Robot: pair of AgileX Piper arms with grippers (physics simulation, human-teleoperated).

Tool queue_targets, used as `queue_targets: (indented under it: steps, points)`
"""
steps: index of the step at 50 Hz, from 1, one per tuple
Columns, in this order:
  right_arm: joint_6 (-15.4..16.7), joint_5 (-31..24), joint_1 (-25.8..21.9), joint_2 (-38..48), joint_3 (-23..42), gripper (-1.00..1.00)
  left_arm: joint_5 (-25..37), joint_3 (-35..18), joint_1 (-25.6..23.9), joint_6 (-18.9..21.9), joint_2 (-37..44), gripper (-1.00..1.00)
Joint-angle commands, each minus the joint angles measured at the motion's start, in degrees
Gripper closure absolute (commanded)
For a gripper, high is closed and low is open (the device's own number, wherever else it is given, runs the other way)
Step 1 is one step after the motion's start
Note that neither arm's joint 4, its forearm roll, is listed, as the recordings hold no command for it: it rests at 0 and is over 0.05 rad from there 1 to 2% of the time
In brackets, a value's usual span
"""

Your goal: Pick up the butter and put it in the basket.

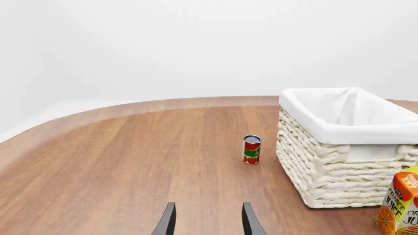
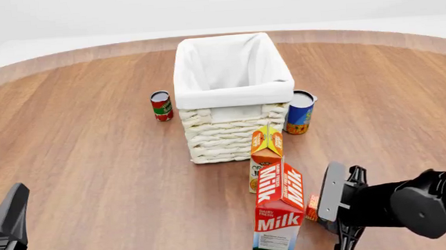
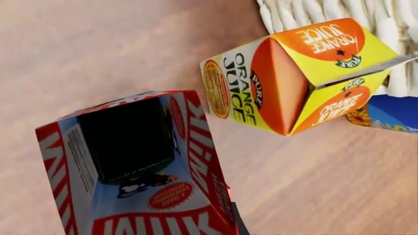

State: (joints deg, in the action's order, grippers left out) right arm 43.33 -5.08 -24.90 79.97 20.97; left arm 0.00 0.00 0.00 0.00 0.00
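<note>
The butter (image 2: 313, 207) shows only as a small red-orange sliver low on the table, between the milk carton (image 2: 281, 213) and my right gripper (image 2: 330, 211); it is hidden in both wrist views. The right gripper is open, low beside the milk carton, its fingertips close to the butter; I cannot tell if they touch it. One fingertip (image 3: 239, 226) shows in the right wrist view. The cream wicker basket (image 2: 231, 133) with white lining stands at the table's middle, also in the left wrist view (image 1: 326, 171). My left gripper (image 1: 207, 221) is open and empty, at the near left (image 2: 6, 226).
The orange juice carton (image 2: 266, 151) stands between the milk carton and the basket; it also shows in the right wrist view (image 3: 294, 78). The milk carton (image 3: 144, 166) fills the lower left of the right wrist view. A tomato can (image 2: 161, 105) stands left of the basket, a blue can (image 2: 300, 112) right of it.
</note>
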Motion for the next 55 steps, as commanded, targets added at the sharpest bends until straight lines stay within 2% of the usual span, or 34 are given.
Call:
queue_targets:
  steps: [1,14,23,28,29,31,32,34,35,40,41,55]
  points:
    - [-0.78,-1.06,0.68,-1.73,0.92,1.0,0.0,0.0,0.0,0.0,0.0,-1.0]
    - [0.54,-6.97,3.62,-8.79,2.45,1.0,0.0,0.0,0.0,0.0,0.0,-1.0]
    - [0.3,-10.66,4.88,-13.11,3.87,1.0,0.0,0.0,0.0,0.0,0.0,-1.0]
    - [-1.17,-12.47,4.21,-15.31,4.92,1.0,0.0,0.0,0.0,0.0,0.0,-1.0]
    - [-2.98,-13.25,3.28,-16.01,6.02,1.0,0.0,0.0,0.0,0.0,0.0,-1.0]
    - [-3.34,-13.75,2.93,-16.74,6.63,1.0,0.0,0.0,0.0,0.0,0.0,-1.0]
    - [-5.66,-15.01,1.69,-17.91,8.4,1.0,0.0,0.0,0.0,0.0,0.0,-1.0]
    - [-5.82,-15.35,1.55,-18.23,8.71,1.0,0.0,0.0,0.0,0.0,0.0,-1.0]
    - [-7.13,-16.31,1.12,-19.2,10.05,1.0,0.0,0.0,0.0,0.0,0.0,-1.0]
    - [-8.77,-18.13,-0.19,-21.31,12.14,1.0,0.0,0.0,0.0,0.0,0.0,-1.0]
    - [-9.98,-18.76,-0.79,-21.89,13.02,1.0,0.0,0.0,0.0,0.0,0.0,-1.0]
    - [-11.41,-22.2,0.06,-26.0,16.4,1.0,0.0,0.0,0.0,0.0,0.0,-1.0]
